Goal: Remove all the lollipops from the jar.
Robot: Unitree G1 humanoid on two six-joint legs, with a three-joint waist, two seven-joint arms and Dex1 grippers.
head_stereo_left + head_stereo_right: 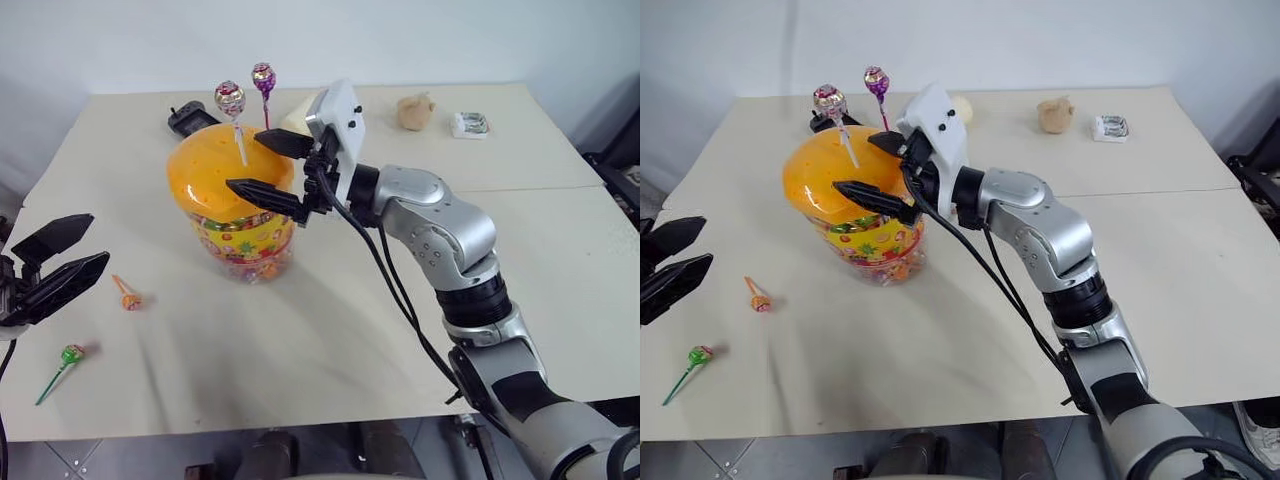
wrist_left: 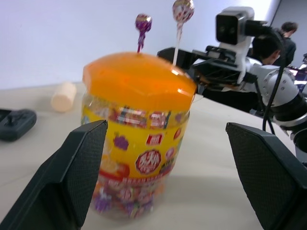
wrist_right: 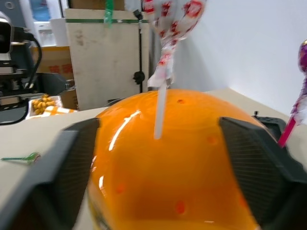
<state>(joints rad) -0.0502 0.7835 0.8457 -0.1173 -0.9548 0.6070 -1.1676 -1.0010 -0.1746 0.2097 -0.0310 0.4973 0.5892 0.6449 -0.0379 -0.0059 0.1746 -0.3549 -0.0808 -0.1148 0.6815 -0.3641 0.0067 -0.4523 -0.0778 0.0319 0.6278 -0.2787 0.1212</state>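
Note:
The jar (image 1: 243,240), a clear tub with a yellow label, stands mid-table under its orange lid (image 1: 205,165). Two lollipops stand upright in the lid: a pink-silver one (image 1: 230,98) and a purple one (image 1: 263,76). An orange lollipop (image 1: 127,296) and a green lollipop (image 1: 70,355) lie on the table to the jar's left. My right gripper (image 1: 243,161) is open over the lid, its fingers on either side of the pink-silver lollipop's stick (image 3: 160,110) without touching it. My left gripper (image 1: 98,240) hangs open and empty at the far left, pointing at the jar.
Behind the jar lie a black controller (image 1: 190,120) and a pale cream cylinder (image 1: 295,118). A tan lump (image 1: 415,110) and a small silver-white object (image 1: 470,124) sit at the back right. A person (image 2: 288,28) is in the room beyond the table.

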